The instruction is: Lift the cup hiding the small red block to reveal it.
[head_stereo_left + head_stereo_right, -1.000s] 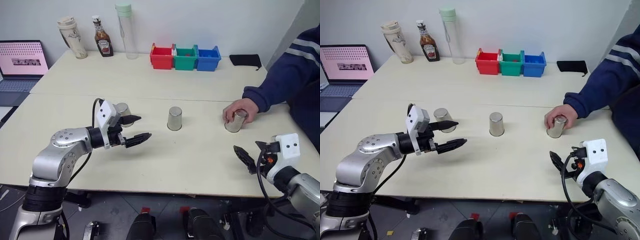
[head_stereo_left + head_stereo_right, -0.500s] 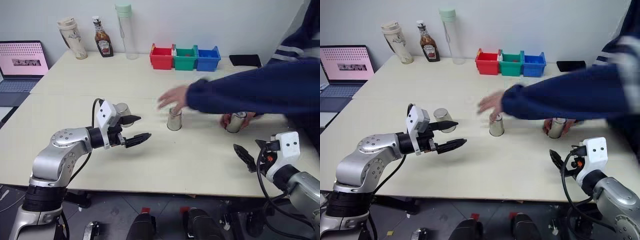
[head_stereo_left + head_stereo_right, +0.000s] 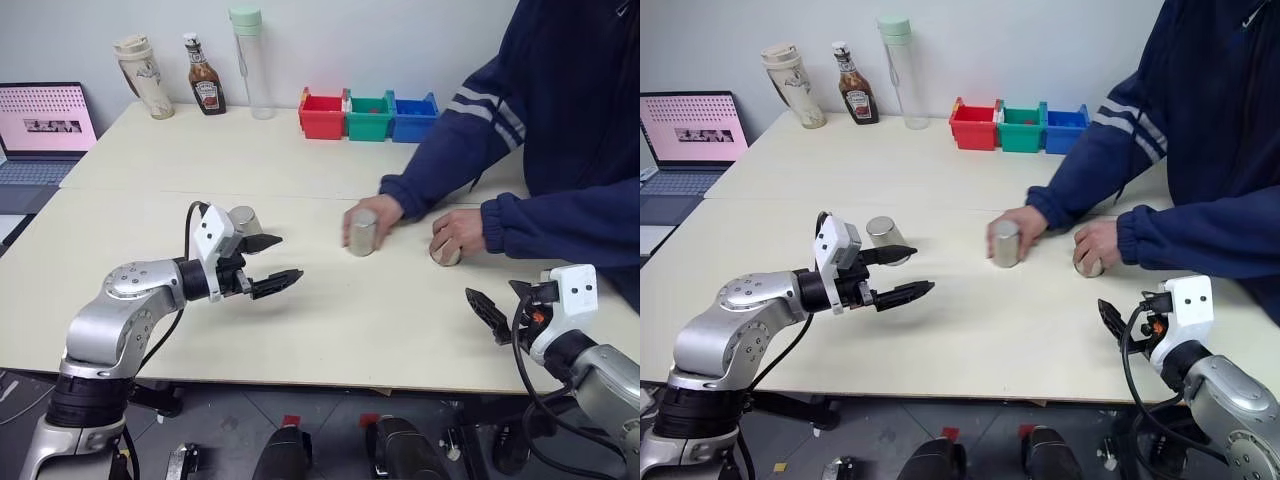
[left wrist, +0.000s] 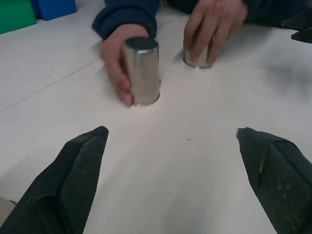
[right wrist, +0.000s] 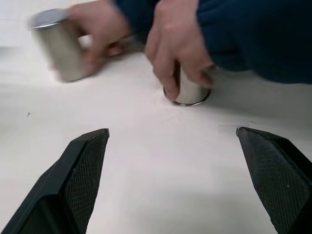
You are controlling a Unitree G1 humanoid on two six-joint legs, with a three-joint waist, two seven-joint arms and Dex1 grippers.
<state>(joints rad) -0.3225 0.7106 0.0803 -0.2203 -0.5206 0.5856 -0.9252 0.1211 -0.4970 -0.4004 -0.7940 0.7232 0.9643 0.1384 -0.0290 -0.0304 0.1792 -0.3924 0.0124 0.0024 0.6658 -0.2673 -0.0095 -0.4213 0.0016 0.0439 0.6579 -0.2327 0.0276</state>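
Three identical silver cups stand upside down on the cream table (image 3: 300,330). The left cup (image 3: 243,221) sits just behind my left gripper (image 3: 288,256), which hovers open and empty over the table. A person's hand grips the middle cup (image 3: 362,232), which is also in the left wrist view (image 4: 142,69). The person's other hand covers the right cup (image 3: 445,254), seen close in the right wrist view (image 5: 187,91). My right gripper (image 3: 497,303) stands open near the table's front right edge, short of that cup. The small red block is hidden.
Red (image 3: 322,114), green (image 3: 371,114) and blue (image 3: 415,116) bins line the back of the table. A ketchup bottle (image 3: 205,78), a travel mug (image 3: 141,74) and a tall clear bottle (image 3: 252,62) stand at the back left, and a laptop (image 3: 45,125) sits far left. The person's arms and torso (image 3: 570,130) lean over the right side.
The person has leaned in, grasped the middle cup and slid it slightly right. The other hand has slid the right cup left. Both grippers have stayed still.
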